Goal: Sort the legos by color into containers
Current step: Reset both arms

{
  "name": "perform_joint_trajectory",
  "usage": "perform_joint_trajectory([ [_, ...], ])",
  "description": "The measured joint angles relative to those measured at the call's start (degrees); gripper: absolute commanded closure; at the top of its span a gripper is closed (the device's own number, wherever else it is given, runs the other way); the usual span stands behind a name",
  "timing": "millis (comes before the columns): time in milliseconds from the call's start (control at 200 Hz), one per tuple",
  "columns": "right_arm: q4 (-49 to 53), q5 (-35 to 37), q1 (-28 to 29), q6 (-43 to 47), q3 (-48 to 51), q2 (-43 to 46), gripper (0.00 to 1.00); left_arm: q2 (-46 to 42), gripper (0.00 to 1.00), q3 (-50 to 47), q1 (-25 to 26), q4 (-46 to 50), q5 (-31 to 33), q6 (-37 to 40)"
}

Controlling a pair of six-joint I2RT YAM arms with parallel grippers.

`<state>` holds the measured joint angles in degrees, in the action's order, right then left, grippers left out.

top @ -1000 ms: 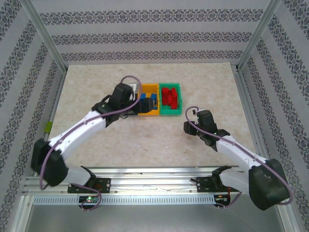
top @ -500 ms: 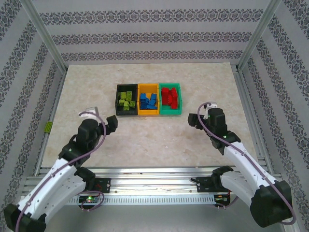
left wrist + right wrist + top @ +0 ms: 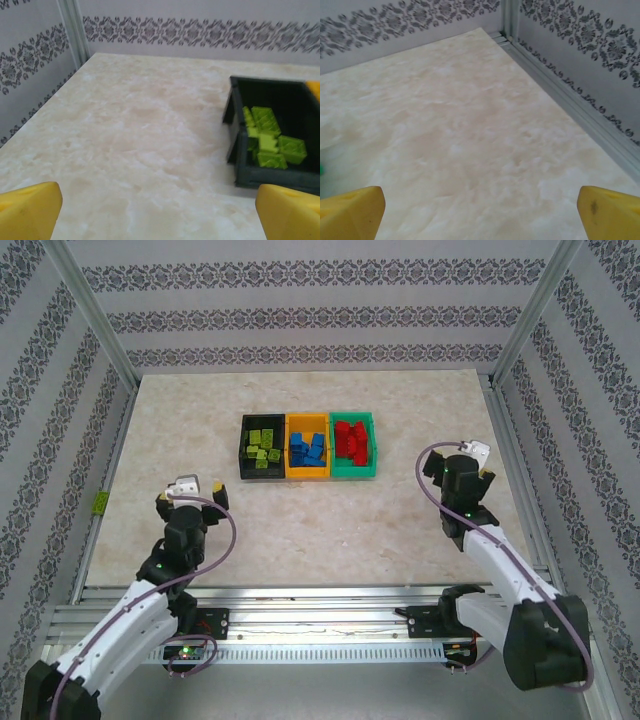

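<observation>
Both arms have moved out toward the sides since a second ago, the left one from right over the bins. The left gripper [image 3: 192,496] and right gripper [image 3: 480,215] both sit spread wide with nothing between their yellow pads, parked I'd guess because the sorting looks done. The tabletop [image 3: 330,530] is smooth marbled beige. Farther back, three boxy plastic bins touch side by side: studded lime bricks [image 3: 262,451] in the black bin [image 3: 244,445], blue bricks [image 3: 308,449] in the orange bin [image 3: 308,474], red bricks [image 3: 350,438] in the green bin [image 3: 355,472].
</observation>
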<state>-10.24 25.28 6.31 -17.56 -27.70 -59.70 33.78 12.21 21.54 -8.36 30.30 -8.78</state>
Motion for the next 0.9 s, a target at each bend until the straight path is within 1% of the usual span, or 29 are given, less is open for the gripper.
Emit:
perform_joint_trajectory([
  [135, -9.79, -0.09, -0.59, 4.59, 3.78, -6.01, 0.02, 5.4, 0.01, -2.95, -3.91, -8.94, -0.48, 2.38],
  [315, -21.07, -0.22, -2.12, 7.96, 6.8, -12.85, 0.02, 13.35, 0.01, -5.11, -9.29, -21.38, -2.84, 2.75],
  [570, -35.85, -1.62, -2.47, 10.19, 9.9, -18.62, 0.02, 27.26, 0.01, -6.64, -13.42, -35.71, -7.26, 3.23],
  [635, -39.54, -2.69, -2.47, 10.56, 10.71, -20.94, 0.02, 31.43, 0.01, -6.58, -14.53, -39.5, -8.7, 3.67],
  [754, -41.68, -5.99, -2.84, 12.04, 11.39, -21.79, 0.02, 39.69, 0.01, -5.57, -16.61, -46.16, -10.82, 4.28],
  [899, -47.58, -10.56, -2.82, 13.6, 11.52, -24.55, 0.02, 50.51, 0.01, -2.16, -17.7, -54.27, -12.72, 5.44],
])
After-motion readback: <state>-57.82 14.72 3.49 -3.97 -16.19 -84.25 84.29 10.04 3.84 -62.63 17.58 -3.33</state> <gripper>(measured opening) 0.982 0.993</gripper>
